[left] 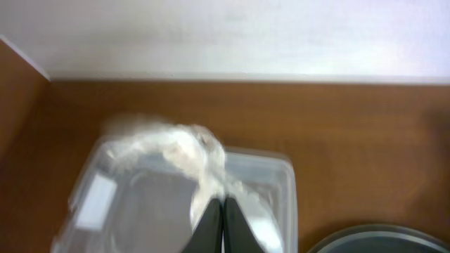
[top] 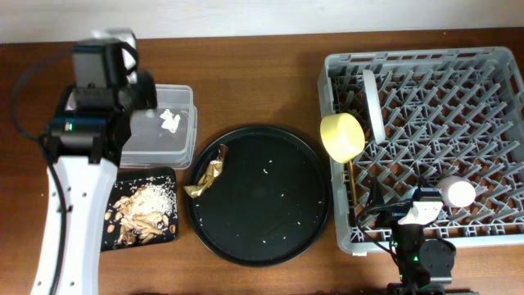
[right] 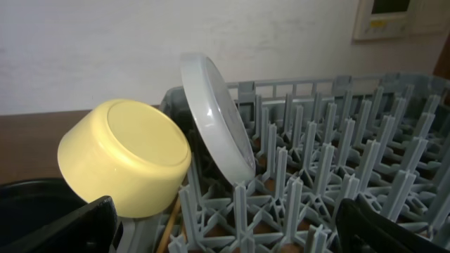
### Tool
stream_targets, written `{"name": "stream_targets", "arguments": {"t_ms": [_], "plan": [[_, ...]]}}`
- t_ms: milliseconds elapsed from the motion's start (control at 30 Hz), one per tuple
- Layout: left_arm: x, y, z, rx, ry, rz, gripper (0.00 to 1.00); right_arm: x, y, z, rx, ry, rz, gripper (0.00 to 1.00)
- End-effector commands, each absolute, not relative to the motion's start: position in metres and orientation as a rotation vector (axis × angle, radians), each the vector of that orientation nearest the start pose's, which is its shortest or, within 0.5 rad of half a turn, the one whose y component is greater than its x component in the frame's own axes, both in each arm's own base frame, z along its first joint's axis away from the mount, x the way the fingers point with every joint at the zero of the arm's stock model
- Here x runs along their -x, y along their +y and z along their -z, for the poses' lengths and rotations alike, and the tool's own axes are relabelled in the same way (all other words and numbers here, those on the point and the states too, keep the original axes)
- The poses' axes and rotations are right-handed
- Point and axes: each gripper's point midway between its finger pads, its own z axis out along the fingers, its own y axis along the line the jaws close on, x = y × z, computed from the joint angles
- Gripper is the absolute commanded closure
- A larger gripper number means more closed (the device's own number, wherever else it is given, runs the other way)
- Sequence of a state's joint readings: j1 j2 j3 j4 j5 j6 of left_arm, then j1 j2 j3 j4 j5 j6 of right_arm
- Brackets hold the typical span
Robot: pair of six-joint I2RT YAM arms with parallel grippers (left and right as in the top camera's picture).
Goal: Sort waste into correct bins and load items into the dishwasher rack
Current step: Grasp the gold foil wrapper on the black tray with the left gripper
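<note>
My left gripper [left: 223, 211] is shut on the crumpled white napkin [left: 184, 149] and holds it over the clear tub [left: 281, 184]. Overhead, part of the napkin [top: 170, 121] shows above the tub [top: 185, 98]. The gold-brown foil wrapper [top: 209, 174] lies on the round black tray's left side. Food scraps [top: 146, 210] fill the shallow black tray [top: 169, 175]. In the grey rack [top: 499, 147] stand the pale plate [top: 374, 102], the yellow bowl [top: 342, 135], the chopsticks [top: 350, 184] and the pink cup [top: 457, 192]. My right gripper [right: 232, 235] is open and empty at the rack's front edge. The blue cup is out of view.
The large round black tray [top: 260, 193] with a few crumbs lies between the bins and the rack. In the right wrist view the yellow bowl [right: 126, 158] leans on its side beside the upright plate [right: 218, 116]. A wall runs along the table's far edge.
</note>
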State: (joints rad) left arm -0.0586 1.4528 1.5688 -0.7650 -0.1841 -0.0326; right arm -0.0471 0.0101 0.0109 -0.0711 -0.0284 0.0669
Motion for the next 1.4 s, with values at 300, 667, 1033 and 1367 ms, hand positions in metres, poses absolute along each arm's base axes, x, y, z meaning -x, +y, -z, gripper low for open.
{"name": "stream_targets", "arguments": {"t_ms": [300,667,1033,1367], "plan": [[-0.433,-0.036,-0.222,-0.47,2.481,-0.037,0.0,-0.246,-0.007,-0.157,-0.067,1.644,-0.032,0.01],[-0.345,-0.138,-0.198,-0.345,2.826,0.11,0.0,-0.246,-0.007,-0.157,-0.067,1.644,-0.032,0.02],[-0.351,-0.136,-0.034,-0.254,2.651,-0.257,0.33,-0.246,-0.007,-0.157,-0.067,1.644,-0.032,0.02],[-0.349,-0.137,-0.029,-0.263,2.704,-0.247,1.0,-0.246,-0.007,-0.157,-0.067,1.644,-0.032,0.01]]}}
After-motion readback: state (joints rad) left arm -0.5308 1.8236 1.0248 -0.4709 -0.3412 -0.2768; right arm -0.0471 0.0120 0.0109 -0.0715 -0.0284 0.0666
